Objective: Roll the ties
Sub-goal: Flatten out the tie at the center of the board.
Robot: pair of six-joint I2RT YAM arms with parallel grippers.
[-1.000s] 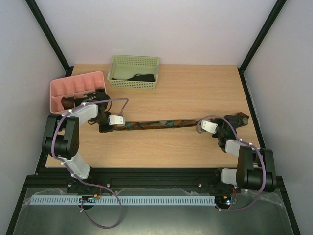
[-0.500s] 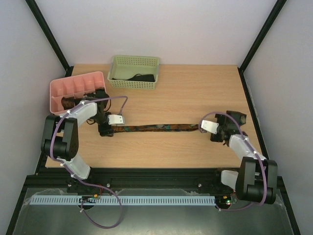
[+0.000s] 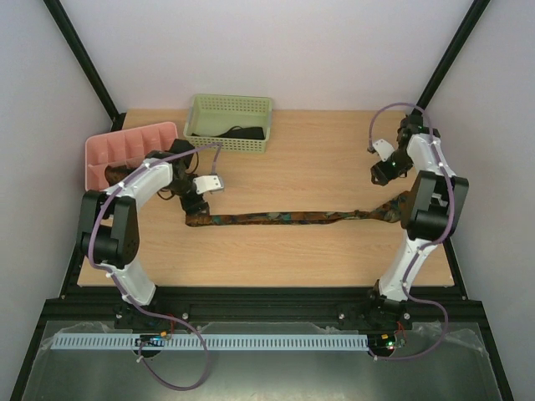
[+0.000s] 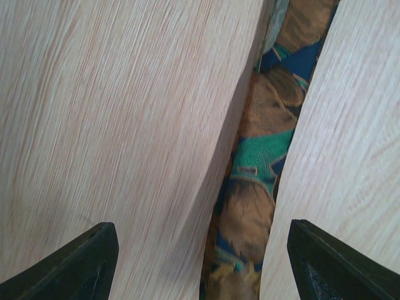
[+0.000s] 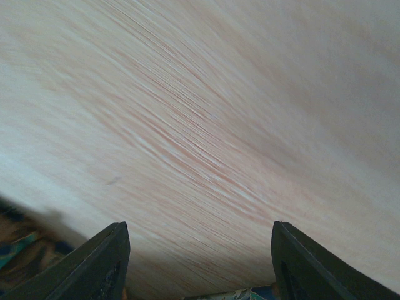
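Item: mottled orange-green necktie [image 3: 284, 218], let go by both hands within the last second, now laid flat lengthwise across the desk [image 3: 318, 159]; left hand [image 3: 195, 207] open over its left end; right hand [image 3: 383, 175] open, empty, withdrawn to far right; rolling judged not yet begun

**One tie laid out flat, another in the basket**

A long, narrow fabric necktie [image 3: 284, 219], dark brown with mottled orange, green and blue patches, lies unrolled and flat on the wooden table [image 3: 334, 159]. It runs left to right across the middle, nearly straight, and its right end is slightly bunched. A second dark strip of fabric [image 3: 240, 132] lies in the pale green lattice basket [image 3: 228, 102] at the far edge; its pattern is too small to tell
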